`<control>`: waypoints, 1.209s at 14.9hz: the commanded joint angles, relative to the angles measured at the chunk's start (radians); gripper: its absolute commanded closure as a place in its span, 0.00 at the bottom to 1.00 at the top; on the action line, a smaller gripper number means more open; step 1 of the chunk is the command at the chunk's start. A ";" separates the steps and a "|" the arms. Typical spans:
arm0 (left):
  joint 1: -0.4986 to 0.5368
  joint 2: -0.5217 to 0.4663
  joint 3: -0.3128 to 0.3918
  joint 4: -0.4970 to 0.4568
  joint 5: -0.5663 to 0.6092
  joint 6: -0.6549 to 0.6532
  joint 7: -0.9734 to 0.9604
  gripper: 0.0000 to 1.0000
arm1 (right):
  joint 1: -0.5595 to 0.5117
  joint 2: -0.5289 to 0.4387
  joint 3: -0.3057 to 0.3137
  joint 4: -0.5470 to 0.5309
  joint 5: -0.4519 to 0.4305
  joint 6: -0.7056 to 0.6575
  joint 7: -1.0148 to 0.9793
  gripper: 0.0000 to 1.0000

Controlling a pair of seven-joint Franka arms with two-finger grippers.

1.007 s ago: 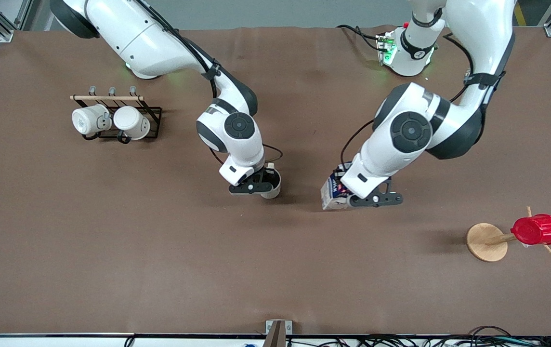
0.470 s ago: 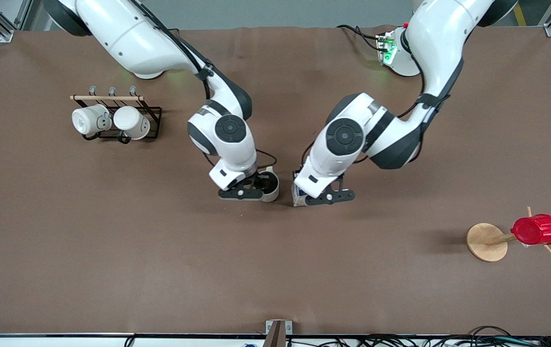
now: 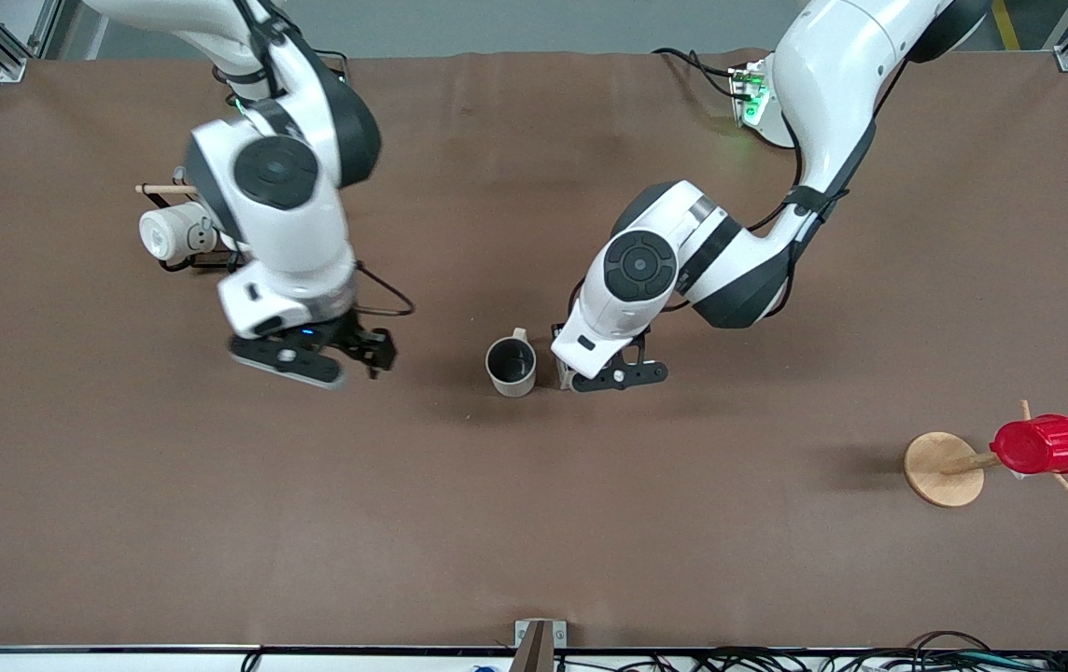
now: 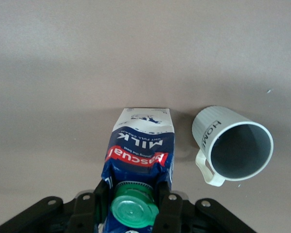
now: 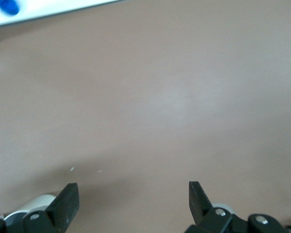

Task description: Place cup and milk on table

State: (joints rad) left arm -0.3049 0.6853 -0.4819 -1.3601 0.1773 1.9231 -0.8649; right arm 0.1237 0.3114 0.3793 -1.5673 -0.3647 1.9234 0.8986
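Observation:
The cup (image 3: 511,366) stands upright on the brown table (image 3: 534,541) near its middle, with nothing touching it. It also shows in the left wrist view (image 4: 233,145), lettering down its side. My left gripper (image 3: 611,376) is opening around the milk (image 4: 140,145) just below its green cap (image 4: 133,209). The carton stands upright close beside the cup, toward the left arm's end. In the front view the left hand hides nearly all of the milk (image 3: 563,375). My right gripper (image 3: 310,359) is open and empty in the air, over bare table toward the right arm's end; its view (image 5: 132,199) shows mostly tabletop.
A black rack with a white mug (image 3: 170,233) stands toward the right arm's end, partly hidden by the right arm. A red ribbed cup (image 3: 1041,445) hangs on a wooden peg stand (image 3: 943,469) toward the left arm's end.
My right gripper let go of the cup, opened, and rose away toward the right arm's end. My left gripper carried the milk across and brought it close beside the cup.

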 commanded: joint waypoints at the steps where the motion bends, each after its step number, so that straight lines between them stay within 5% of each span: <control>1: -0.011 0.016 -0.010 0.032 0.022 -0.023 0.020 0.32 | -0.032 -0.092 -0.083 -0.050 0.085 -0.012 -0.128 0.00; 2: -0.014 0.013 -0.007 0.032 0.024 -0.022 0.021 0.19 | -0.029 -0.125 -0.150 -0.050 0.143 -0.017 -0.221 0.00; 5: -0.045 -0.024 -0.004 0.029 0.102 -0.024 0.006 0.00 | -0.029 -0.198 -0.299 -0.050 0.223 -0.082 -0.455 0.00; 9: -0.031 -0.169 0.020 0.000 0.071 -0.111 0.023 0.00 | -0.041 -0.291 -0.444 -0.043 0.319 -0.229 -0.705 0.00; 13: 0.009 -0.356 0.121 -0.126 -0.053 -0.118 0.148 0.00 | -0.099 -0.319 -0.442 0.013 0.325 -0.378 -0.779 0.00; 18: 0.115 -0.590 0.192 -0.313 -0.154 -0.113 0.361 0.00 | -0.087 -0.316 -0.448 0.064 0.328 -0.389 -0.793 0.00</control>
State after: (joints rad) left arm -0.2052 0.2324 -0.3290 -1.5413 0.0648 1.7941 -0.5643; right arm 0.0373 -0.0076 -0.0700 -1.5278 -0.0580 1.5516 0.1201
